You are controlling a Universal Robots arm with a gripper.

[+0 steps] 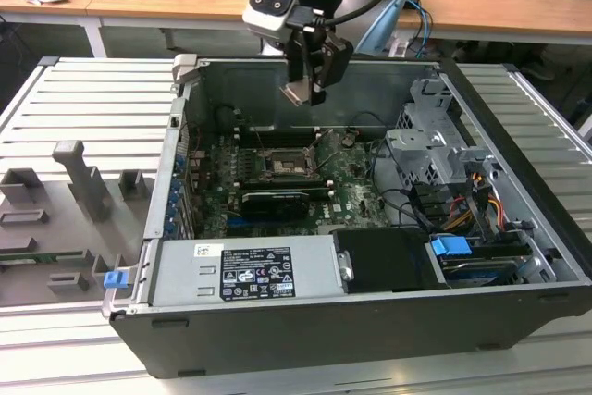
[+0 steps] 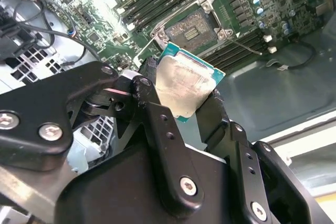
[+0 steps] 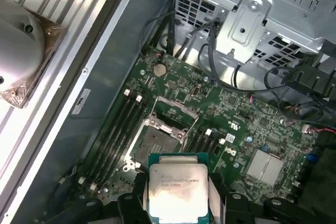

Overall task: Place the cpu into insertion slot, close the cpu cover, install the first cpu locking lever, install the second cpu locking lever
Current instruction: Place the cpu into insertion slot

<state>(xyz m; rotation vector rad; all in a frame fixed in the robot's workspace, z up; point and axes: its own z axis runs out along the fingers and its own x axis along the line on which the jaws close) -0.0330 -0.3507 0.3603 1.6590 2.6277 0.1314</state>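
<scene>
Black fingers of the gripper clench the cpu by two opposite edges, its dull silver top turned toward both wrist views. In the exterior view the chip hangs inside the open computer case, above the green circuit board and apart from it. The insertion slot lies beneath, its dark centre showing, with long memory slots on both sides.
</scene>
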